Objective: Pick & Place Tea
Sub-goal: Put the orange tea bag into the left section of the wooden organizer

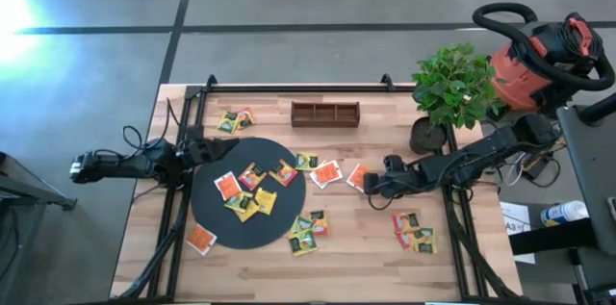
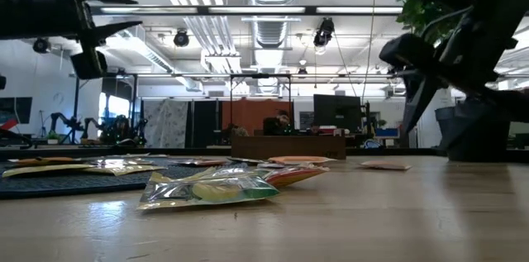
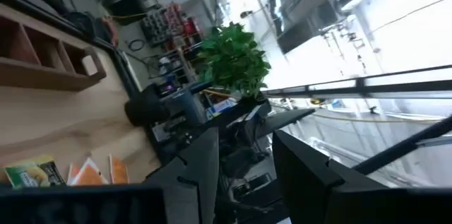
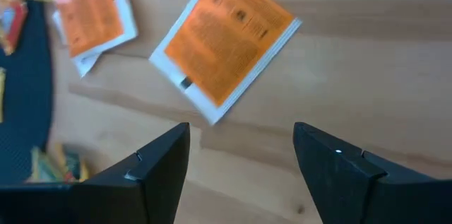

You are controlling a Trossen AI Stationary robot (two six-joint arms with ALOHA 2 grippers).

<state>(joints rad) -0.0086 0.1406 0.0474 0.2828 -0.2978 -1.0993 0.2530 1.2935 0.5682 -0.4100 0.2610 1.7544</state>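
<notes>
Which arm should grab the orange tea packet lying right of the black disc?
Right. The right gripper hovers just beside that orange square tea packet, jaws open; the left gripper sits across the black round disc.

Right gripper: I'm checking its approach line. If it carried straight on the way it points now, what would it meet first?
Probably the orange tea packet lying flat on the table just ahead of the open right gripper; height above the wood is unclear.

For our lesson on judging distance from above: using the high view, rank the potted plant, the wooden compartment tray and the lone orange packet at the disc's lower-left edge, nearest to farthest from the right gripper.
1. Potted plant, beyond the right gripper, near the table's far right corner.
2. Wooden compartment tray, at the far edge, centre.
3. Lone orange packet, near the table's left edge.
</notes>
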